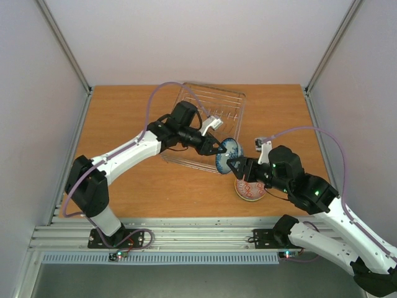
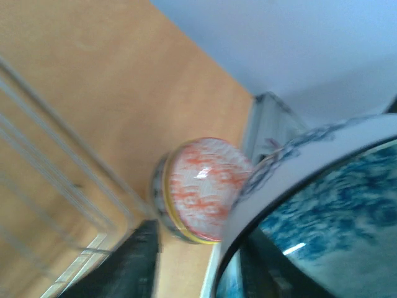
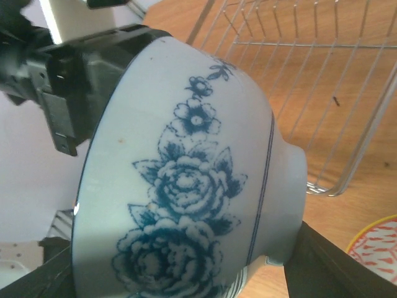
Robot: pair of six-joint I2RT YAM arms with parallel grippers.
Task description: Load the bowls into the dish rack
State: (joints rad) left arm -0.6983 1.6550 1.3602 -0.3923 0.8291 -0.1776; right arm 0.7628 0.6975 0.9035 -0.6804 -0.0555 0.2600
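The dish rack (image 1: 231,99) is sitting mid-counter (image 1: 124,118). At its right edge, the left gripper (image 1: 217,149) is straddling the rim of the blue-and-white bowl (image 1: 228,155) with narrow jaws. The bowl is on edge in the air. The right gripper (image 1: 237,165) is flanking it, jaws wide, rim to foot. The right gripper is gripping it. The red bowl (image 1: 250,190) is lying below.

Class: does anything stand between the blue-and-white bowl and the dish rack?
No loose object does. The blue-and-white bowl hangs at the dish rack's near right corner; only the left gripper lies on that side. The red bowl sits opposite, out of the way.
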